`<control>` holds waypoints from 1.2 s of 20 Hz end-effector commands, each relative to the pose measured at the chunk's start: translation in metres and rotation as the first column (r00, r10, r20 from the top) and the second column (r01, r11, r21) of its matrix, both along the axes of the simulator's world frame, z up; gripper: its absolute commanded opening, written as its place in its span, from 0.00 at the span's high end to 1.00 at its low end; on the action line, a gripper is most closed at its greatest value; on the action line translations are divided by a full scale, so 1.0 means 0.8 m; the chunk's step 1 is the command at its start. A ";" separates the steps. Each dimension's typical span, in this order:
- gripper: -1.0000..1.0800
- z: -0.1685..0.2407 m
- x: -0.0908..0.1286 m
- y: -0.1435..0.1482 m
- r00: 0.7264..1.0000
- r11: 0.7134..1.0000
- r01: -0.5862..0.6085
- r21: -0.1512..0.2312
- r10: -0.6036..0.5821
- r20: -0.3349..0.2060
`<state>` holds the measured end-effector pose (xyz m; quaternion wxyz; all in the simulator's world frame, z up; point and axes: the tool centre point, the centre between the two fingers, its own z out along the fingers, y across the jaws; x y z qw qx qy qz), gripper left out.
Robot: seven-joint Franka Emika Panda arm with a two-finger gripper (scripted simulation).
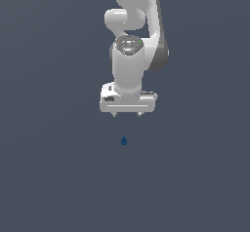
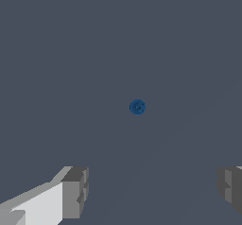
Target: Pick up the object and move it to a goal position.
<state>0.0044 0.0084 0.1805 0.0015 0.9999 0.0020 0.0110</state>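
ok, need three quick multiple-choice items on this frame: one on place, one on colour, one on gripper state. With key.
1. Where is the small lump relative to the gripper in the exterior view?
A. Between the fingertips
B. Apart from it, lower in the picture
C. Stuck to the arm's wrist

2. What colour is the lump?
A. Red
B. Yellow
C. Dark blue

3. How do the gripper's fingers stand?
A. Spread apart, holding nothing
B. Shut on the lump
C. Shut on nothing

Key: 1 B, bare grey floor shows between fingertips and lump. 2 C, both views show it blue. 3 A, the wrist view shows a wide gap with the lump beyond it.
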 end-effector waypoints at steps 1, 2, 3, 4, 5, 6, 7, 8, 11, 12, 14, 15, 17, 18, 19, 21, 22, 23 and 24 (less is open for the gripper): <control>0.04 0.000 0.000 0.000 1.000 1.000 0.000 0.000 0.000 0.000; 0.04 0.000 0.000 0.000 1.000 1.000 -0.001 0.000 0.001 0.000; 0.04 0.000 0.000 0.002 1.000 1.000 -0.004 0.001 0.004 0.000; 0.04 0.001 0.000 0.005 1.000 1.000 -0.009 0.003 0.009 0.001; 0.04 0.001 0.000 0.008 1.000 1.000 -0.016 0.005 0.016 0.001; 0.04 0.002 0.000 0.012 1.000 1.000 -0.025 0.007 0.025 0.002; 0.04 0.003 0.000 0.017 0.999 0.999 -0.036 0.010 0.036 0.003; 0.04 0.004 0.000 0.022 0.999 0.999 -0.046 0.012 0.046 0.003; 0.04 0.006 0.000 0.028 0.998 0.998 -0.065 0.016 0.065 0.005; 0.04 0.006 0.000 0.029 0.998 0.998 -0.067 0.016 0.067 0.005; 0.04 0.006 0.000 0.028 0.998 0.998 -0.066 0.016 0.066 0.005; 0.04 0.005 0.000 0.028 0.998 0.998 -0.063 0.016 0.063 0.004; 0.04 0.005 0.001 0.027 0.999 0.998 -0.053 0.016 0.053 0.004; 0.04 0.004 0.001 0.027 0.999 0.999 -0.046 0.016 0.046 0.004; 0.04 0.003 0.001 0.027 0.999 0.999 -0.038 0.017 0.038 0.003; 0.04 0.002 0.002 0.026 1.000 1.000 -0.016 0.018 0.016 0.002; 0.04 0.001 0.003 0.026 1.000 1.000 -0.003 0.019 0.003 0.002; 0.04 -0.001 0.004 0.026 1.000 1.000 0.011 0.020 -0.011 0.001; 0.04 -0.002 0.004 0.025 1.000 0.999 0.027 0.020 -0.027 0.000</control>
